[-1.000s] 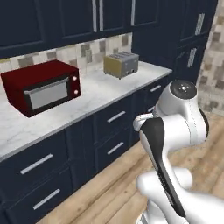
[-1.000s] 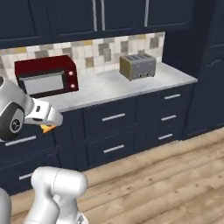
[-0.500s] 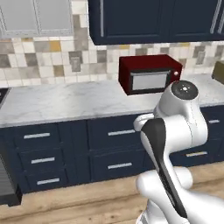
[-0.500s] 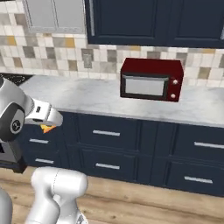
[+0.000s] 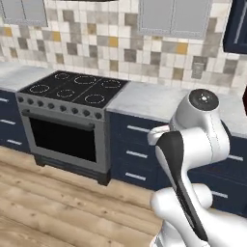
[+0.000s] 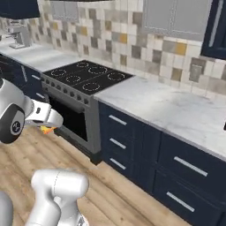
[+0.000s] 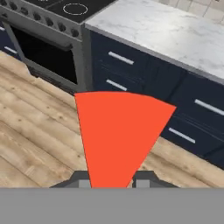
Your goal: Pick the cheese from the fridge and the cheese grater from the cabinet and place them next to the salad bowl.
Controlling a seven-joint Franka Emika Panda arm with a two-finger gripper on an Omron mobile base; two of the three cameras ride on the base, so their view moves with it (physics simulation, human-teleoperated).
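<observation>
At the far left of the right base view the gripper hangs low in front of the robot, with a sliver of yellow-orange showing under it: the cheese. In the hand view the cheese fills the lower centre of the frame as a broad red wedge, its narrow end sitting between the two fingertips, which are closed against it on either side. So the wedge is in the grasp and carried above the wooden floor.

The step in hand looks like transport: the cheese is picked, and it has to reach the salad bowl, which none of these frames show. To do this well, the grip should stay firm and the hand level while the base drives, since the wedge is held only at its thin end and could pivot or slip on a sudden turn. Keeping the arm tucked low also keeps it away from the counter edge.

Moving right across the frames: the stove sits in the left half of the left base view, its dark oven door shut. Right of it runs the marble counter over navy drawers with silver handles, all closed, so what they hold cannot be told. Pale grey wall cabinets at the top are shut as well.
</observation>
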